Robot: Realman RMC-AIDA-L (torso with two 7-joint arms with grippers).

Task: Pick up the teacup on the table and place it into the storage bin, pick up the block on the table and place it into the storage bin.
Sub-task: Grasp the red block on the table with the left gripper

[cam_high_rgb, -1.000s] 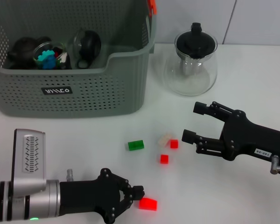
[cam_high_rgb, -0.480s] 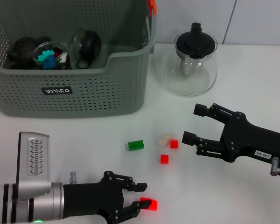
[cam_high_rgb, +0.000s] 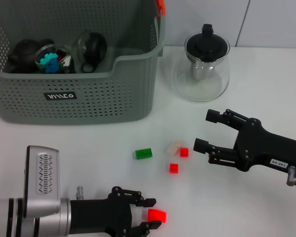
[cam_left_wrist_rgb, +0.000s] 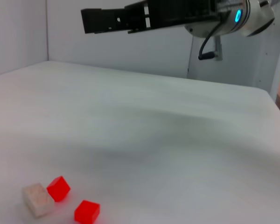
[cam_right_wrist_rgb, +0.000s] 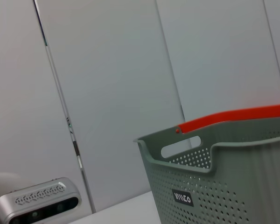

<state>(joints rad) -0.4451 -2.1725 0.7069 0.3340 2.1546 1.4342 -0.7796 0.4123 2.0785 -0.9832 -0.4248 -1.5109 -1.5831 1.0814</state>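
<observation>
Red plastic sits between black fingers at the bottom centre of the head view: the left gripper (cam_high_rgb: 149, 216), reaching in from the lower left corner, has its two fingers spread on either side of the red block (cam_high_rgb: 157, 216), one above it and one below, with narrow gaps showing, so nothing is gripped yet. The block lies just ahead of the palm with its long axis running across the frame (in line with the arm's reach), and a straight squeeze looks like all the grasp needs. The left arm is plainly the nearer one. The right gripper (cam_high_rgb: 204, 130), at the right centre of the frame, hangs wide open and empty over the white table (cam_high_rgb: 266, 98), well apart from the block. The storage bin (cam_high_rgb: 84, 98), grey and perforated, fills the upper left, a long carry away. A green block (cam_high_rgb: 143, 153), two small red cubes and a pale one lie mid-frame.
</observation>
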